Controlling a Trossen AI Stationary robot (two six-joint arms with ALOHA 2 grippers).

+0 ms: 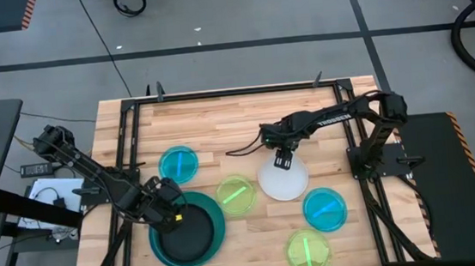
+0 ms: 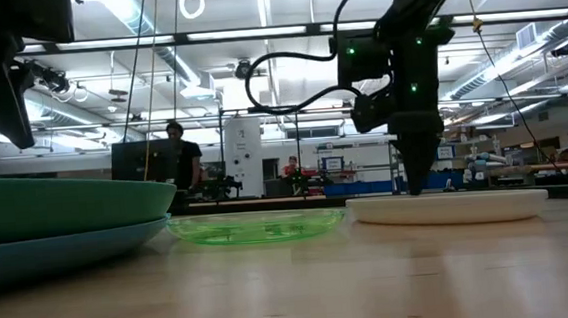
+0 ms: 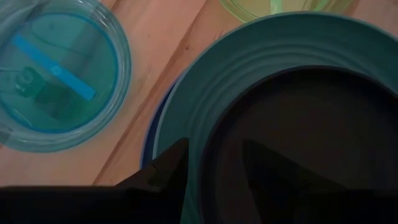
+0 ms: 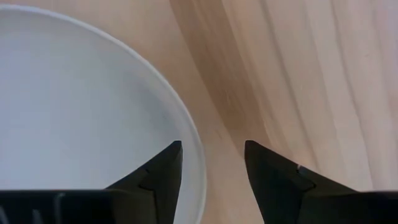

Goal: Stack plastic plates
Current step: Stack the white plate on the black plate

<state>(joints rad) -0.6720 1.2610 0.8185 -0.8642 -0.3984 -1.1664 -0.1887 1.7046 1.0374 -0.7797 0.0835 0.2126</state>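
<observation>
Light wooden plank table (image 1: pixel 219 117) edged by a black metal frame (image 1: pixel 234 91), standing on a grey floor marked with dark lines; the low view looks across it into a large workshop with ceiling strip lights, benches, and a person (image 2: pixel 181 156) standing in the background. Right gripper (image 1: pixel 282 159) lowered to the far edge of the white plate (image 1: pixel 283 181), which lies flat right of the table's centre; its jaws are parted, one finger over the plate's rim and the other over bare wood, nothing clamped between them. Left gripper (image 1: pixel 172 209) at the left rim of the stack near the front left: its jaws stand part open above the rim of the black plate, one finger inside and one outside. In that stack the black plate (image 1: pixel 186 234) sits inside the teal plate, and a blue plate (image 3: pixel 148 134) shows as a thin edge beneath. Count: one blue, one teal, one black, one white; two translucent cyan plates, one (image 1: pixel 178 164) just behind the stack and one (image 1: pixel 324 209) front right of the white plate; two lime-green plates, one (image 1: pixel 236 195) between stack and white plate, one (image 1: pixel 307 252) at the front edge.
</observation>
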